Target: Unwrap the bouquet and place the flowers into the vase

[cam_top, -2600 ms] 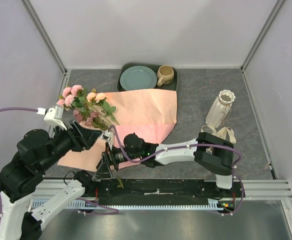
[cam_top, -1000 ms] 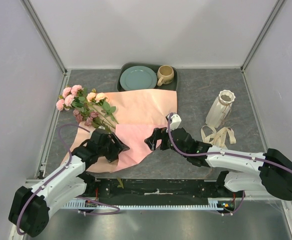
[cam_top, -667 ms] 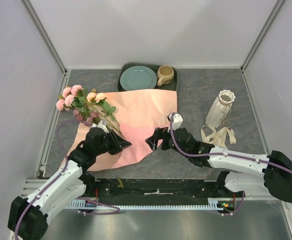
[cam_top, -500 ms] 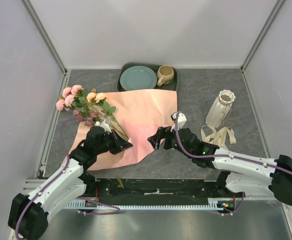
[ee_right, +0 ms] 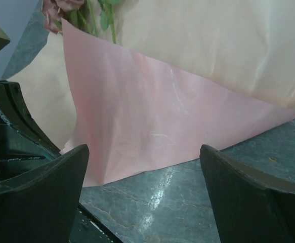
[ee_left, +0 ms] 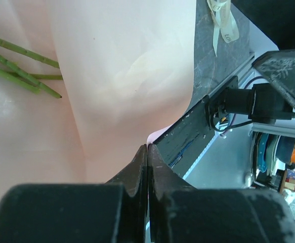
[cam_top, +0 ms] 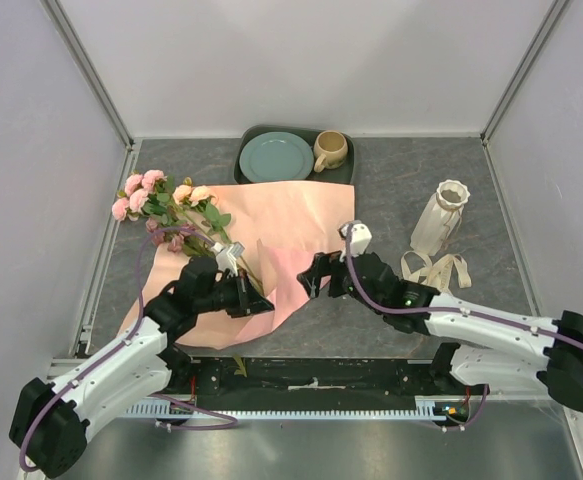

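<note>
Pinching the near edge of the paper (cam_top: 291, 215) in the shut left gripper (ee_left: 147, 152), likely to pull it clear of the flowers (cam_top: 166, 205) at its far left. Holding nothing in the wide-open right gripper (ee_right: 144, 174) beside it. Vase (cam_top: 439, 222) well apart, right.

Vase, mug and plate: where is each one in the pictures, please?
vase (cam_top: 437, 226), top view, on its ribbed body.
mug (cam_top: 329, 150), top view, on its open top.
plate (cam_top: 276, 157), top view, on its middle.
</note>
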Tool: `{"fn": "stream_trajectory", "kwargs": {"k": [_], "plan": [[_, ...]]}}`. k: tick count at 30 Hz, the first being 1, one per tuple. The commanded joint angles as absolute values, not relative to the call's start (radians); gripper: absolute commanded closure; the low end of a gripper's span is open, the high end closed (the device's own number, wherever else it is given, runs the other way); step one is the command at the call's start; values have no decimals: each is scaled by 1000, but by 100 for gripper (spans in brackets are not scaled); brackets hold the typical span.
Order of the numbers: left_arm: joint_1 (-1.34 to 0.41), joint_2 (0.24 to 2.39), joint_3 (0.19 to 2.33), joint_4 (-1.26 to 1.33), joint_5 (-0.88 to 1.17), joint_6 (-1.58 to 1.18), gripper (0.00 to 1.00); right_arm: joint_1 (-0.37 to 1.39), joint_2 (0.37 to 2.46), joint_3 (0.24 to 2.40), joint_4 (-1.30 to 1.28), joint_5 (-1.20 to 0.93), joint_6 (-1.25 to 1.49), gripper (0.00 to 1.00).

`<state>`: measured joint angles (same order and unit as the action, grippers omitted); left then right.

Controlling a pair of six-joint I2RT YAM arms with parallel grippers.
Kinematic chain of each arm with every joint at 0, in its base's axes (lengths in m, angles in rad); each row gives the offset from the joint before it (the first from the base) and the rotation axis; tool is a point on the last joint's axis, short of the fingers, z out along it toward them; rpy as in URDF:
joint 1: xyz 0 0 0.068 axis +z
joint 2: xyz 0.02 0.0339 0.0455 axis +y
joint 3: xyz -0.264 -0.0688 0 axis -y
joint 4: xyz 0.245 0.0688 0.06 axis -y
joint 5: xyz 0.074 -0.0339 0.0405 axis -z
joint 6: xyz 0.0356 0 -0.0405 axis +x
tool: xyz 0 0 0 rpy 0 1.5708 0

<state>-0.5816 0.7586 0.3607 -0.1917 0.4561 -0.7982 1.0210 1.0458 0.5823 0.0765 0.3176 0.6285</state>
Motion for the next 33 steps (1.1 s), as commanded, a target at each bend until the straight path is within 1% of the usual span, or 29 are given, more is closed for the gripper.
{"fn": "stream_trajectory", "kwargs": {"k": [1, 9, 12, 15, 16, 18, 20, 21, 23, 24, 25, 26, 27, 28, 29, 32, 33], "plan": [[-597, 758, 377, -213, 483, -723, 98, 1034, 1182, 719, 46, 224, 575, 2], [-611, 767, 387, -213, 472, -710, 98, 1115, 1397, 925, 74, 232, 542, 2], [-612, 764, 384, -213, 471, -710, 98, 1115, 1471, 974, 92, 264, 519, 5], [-612, 761, 379, -213, 471, -710, 98, 1115, 1520, 1025, 78, 314, 499, 13], [-612, 759, 377, -215, 471, -709, 98, 1111, 1540, 1037, 78, 316, 486, 17], [-612, 756, 374, -213, 469, -707, 98, 1106, 1555, 1066, 81, 313, 477, 22], [-612, 758, 374, -213, 469, -707, 98, 1100, 1577, 1086, 89, 305, 468, 32], [-612, 759, 376, -213, 469, -707, 98, 1091, 1588, 1092, 89, 293, 466, 44], [-612, 759, 379, -213, 474, -710, 98, 1089, 1588, 1092, 89, 291, 465, 58], [-612, 759, 380, -215, 479, -712, 98, 1088, 1576, 1086, 89, 296, 466, 74], [-612, 756, 385, -216, 483, -716, 97, 1089, 1563, 1065, 89, 301, 474, 81], [-612, 755, 387, -218, 485, -725, 91, 1088, 1549, 1049, 89, 305, 482, 89], [-612, 749, 388, -219, 491, -732, 87, 1088, 1516, 1033, 71, 323, 489, 100], [-612, 741, 393, -218, 495, -739, 81, 1089, 1494, 994, 57, 331, 515, 100], [-612, 733, 396, -219, 497, -748, 70, 1088, 1470, 968, 46, 336, 529, 100], [-612, 695, 416, -233, 488, -756, 55, 1100, 1349, 853, 2, 370, 575, 100], [-612, 684, 423, -239, 479, -758, 53, 1107, 1280, 824, -30, 373, 581, 100]]}}
